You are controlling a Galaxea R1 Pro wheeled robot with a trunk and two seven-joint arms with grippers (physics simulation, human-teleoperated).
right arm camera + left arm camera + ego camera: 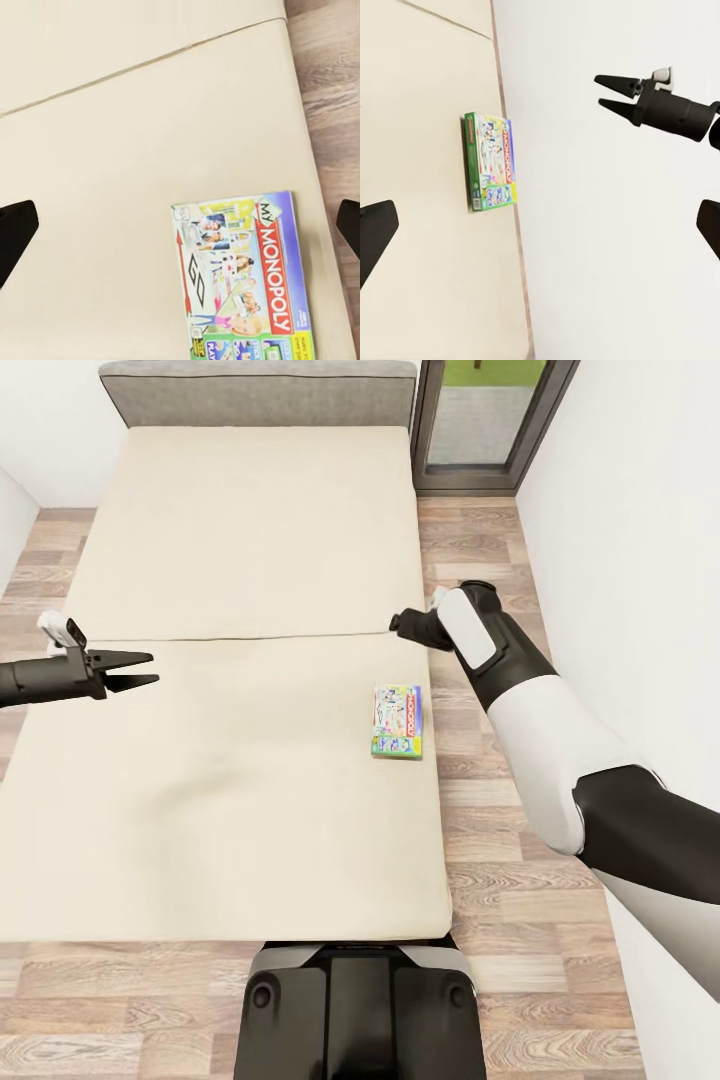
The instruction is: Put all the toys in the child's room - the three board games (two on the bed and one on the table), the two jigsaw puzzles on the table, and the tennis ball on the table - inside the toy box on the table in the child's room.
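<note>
One board game (398, 721), a green-edged Monopoly box, lies flat on the bed (230, 560) close to its right edge. It shows in the left wrist view (489, 161) and, close up, in the right wrist view (240, 277). My left gripper (155, 668) hovers open over the bed's left side, far from the box. My right gripper (395, 625) hangs over the bed's right edge, a little beyond the box, with its open fingers (598, 90) empty. The toy box, the table, the jigsaw puzzles and the tennis ball are out of view.
A grey headboard (258, 390) closes the far end of the bed. A dark-framed window (490, 420) stands at the back right. A narrow strip of wood floor (480, 560) runs between bed and white wall (640, 510). My base (360, 1010) stands at the bed's foot.
</note>
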